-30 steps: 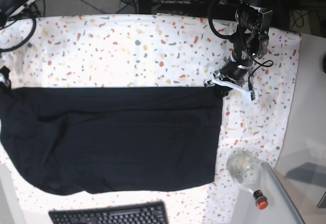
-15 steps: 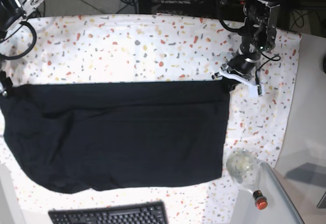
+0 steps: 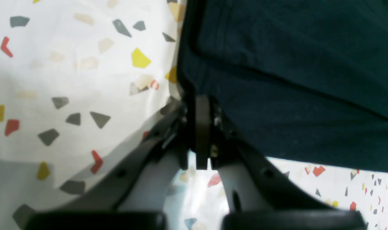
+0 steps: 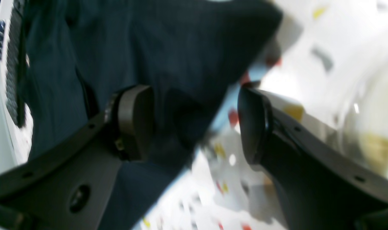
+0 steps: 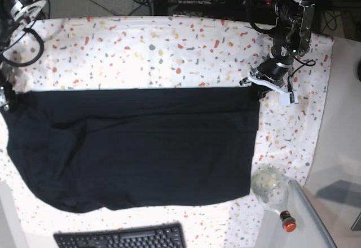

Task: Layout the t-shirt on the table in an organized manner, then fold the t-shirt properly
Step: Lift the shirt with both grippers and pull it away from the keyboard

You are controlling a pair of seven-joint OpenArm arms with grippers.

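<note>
Pinching the t-shirt (image 5: 135,146) corner in my clenched left gripper (image 3: 201,127), right gripper (image 4: 195,124) released, I should draw its top edge taut along the table (image 5: 169,51).

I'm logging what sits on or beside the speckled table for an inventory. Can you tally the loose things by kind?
Garment: 1, the black t-shirt
Keyboard: 1, the black keyboard
Glass bulb-like object: 1, the clear globe with a red cap
Total: 3

Black arm links, looped black cables, left claw (image 3: 201,134) with white-and-black fingers, right claw (image 4: 197,124) with dark rounded pads
</note>
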